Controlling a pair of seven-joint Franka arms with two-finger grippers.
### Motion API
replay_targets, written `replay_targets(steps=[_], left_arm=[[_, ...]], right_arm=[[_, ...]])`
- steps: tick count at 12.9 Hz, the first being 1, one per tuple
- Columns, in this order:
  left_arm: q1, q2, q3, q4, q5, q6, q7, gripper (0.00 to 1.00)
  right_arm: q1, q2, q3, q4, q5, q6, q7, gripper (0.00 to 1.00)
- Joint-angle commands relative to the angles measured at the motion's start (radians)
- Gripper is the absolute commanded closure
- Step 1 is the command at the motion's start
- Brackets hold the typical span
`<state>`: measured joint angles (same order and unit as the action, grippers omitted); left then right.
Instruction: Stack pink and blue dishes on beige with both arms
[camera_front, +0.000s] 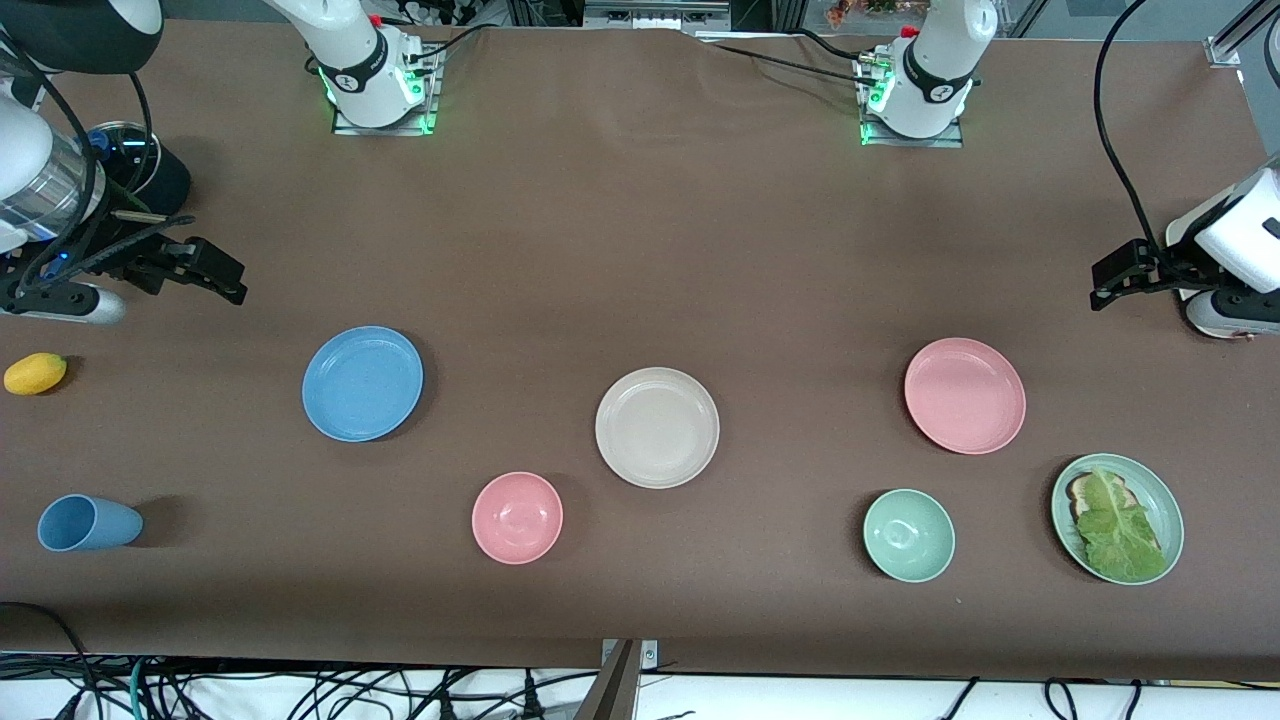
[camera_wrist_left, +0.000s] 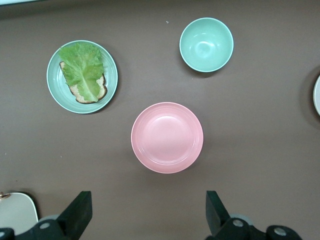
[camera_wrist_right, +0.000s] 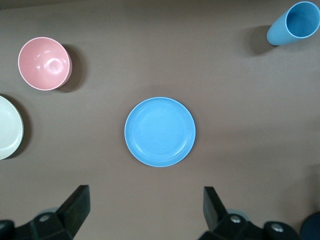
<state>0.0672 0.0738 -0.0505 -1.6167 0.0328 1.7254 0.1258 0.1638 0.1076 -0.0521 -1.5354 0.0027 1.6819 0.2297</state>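
**Three plates apart, both grippers up and spread**

The brown table (camera_front: 640, 250) holds everything. Two white arms stand at its edge, and both wait with nothing in their grippers.

The left gripper (camera_front: 1120, 275) hangs over bare table at the left arm's end, with its fingers (camera_wrist_left: 80, 210) spread wide. The pink plate (camera_front: 965, 395) lies flat on the table, near this gripper and a bit closer to the front camera. The left wrist view shows the pink plate (camera_wrist_left: 167, 137) right between the two spread fingers, lower down and not touched.

The right gripper (camera_front: 205, 275) hangs over the table at the right arm's end, fingers (camera_wrist_right: 77, 207) also spread wide. The blue plate (camera_front: 362, 383) lies flat near it, closer to the front camera, and is not touched.

The beige plate (camera_front: 657, 427) sits in the middle, between the two grippers and well apart from both. Nothing is on it.

A green plate (camera_front: 1117, 518) with a lettuce leaf (camera_front: 1118, 530) lies near the pink plate, closer to the front camera. A green bowl (camera_front: 908, 535) stands beside it. A pink bowl (camera_front: 517, 517) stands near the beige plate.

A blue cup (camera_front: 88, 522) lies on its side, well apart from the right gripper. A small yellow fruit (camera_front: 35, 373) sits off to the side of that gripper.
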Motion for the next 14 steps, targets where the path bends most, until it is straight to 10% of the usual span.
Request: replay_targets(steps=[1,14], left_arm=[[-0.004,0.009,0.003,0.023,-0.016,-0.004,0.003,0.00],[-0.004,0.011,0.003,0.023,-0.014,-0.004,0.003,0.00]], right_arm=[[0.011,-0.011,0.006,-0.014,-0.021,-0.008,0.034,0.00],[0.020,-0.005,0.003,0.004,-0.021,-0.007,0.031,0.00]])
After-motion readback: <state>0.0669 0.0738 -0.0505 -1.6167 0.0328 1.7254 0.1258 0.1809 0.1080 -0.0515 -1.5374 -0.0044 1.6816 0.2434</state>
